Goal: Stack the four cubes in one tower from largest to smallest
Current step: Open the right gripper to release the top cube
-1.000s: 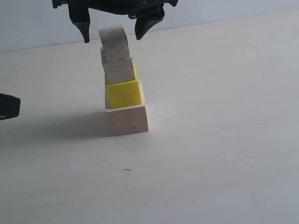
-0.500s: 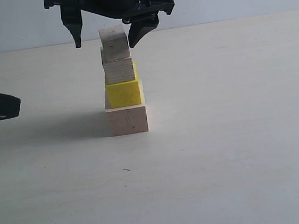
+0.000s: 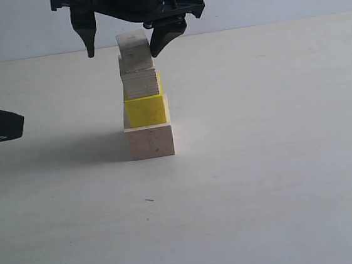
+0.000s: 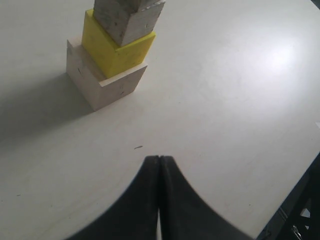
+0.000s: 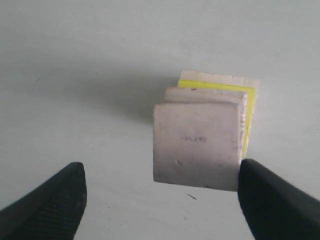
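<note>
The tower [image 3: 143, 97] stands upright on the pale bench [image 3: 275, 172], a little left of the middle. At its base the large pale wooden cube [image 3: 150, 141] lies flat on the bench. The bright yellow cube [image 3: 145, 110] rests on top of it; it is smaller and leaves a narrow rim of the base showing. Above it are the two small pale wooden cubes. The lower small cube [image 3: 140, 84] shows striped grain on its near face. The top small cube [image 3: 135, 51] sits on it slightly twisted, so their edges do not quite line up.
</note>
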You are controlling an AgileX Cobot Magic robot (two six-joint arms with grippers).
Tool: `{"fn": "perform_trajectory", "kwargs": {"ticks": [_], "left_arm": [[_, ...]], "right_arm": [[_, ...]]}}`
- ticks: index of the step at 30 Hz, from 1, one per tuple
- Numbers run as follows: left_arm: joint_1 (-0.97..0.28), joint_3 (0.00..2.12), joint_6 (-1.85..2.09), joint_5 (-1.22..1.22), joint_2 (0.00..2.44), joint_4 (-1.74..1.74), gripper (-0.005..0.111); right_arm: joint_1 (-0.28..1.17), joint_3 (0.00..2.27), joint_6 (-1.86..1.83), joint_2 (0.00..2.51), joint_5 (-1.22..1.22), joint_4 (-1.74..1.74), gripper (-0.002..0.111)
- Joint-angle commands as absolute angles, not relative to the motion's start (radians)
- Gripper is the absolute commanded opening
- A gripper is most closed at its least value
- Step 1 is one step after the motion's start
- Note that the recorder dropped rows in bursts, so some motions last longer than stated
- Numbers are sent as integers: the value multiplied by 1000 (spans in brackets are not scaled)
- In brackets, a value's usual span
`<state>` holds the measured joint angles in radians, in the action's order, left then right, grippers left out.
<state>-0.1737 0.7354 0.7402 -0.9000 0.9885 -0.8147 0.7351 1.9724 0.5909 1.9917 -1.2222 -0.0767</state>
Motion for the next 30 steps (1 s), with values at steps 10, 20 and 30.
{"fn": "perform_trajectory", "kwargs": {"ticks": [10,20,30], "left_arm": [[-179,732,733,-893,984,-825,0],[-179,732,733,-893,984,-825,0],[-179,732,733,-893,984,-825,0]], "right_arm": [[733,1973,576,1989,-1221,-76,79],[733,1973,548,1989,-1221,-106,79],[733,1973,541,1989,-1221,-85,79]]}}
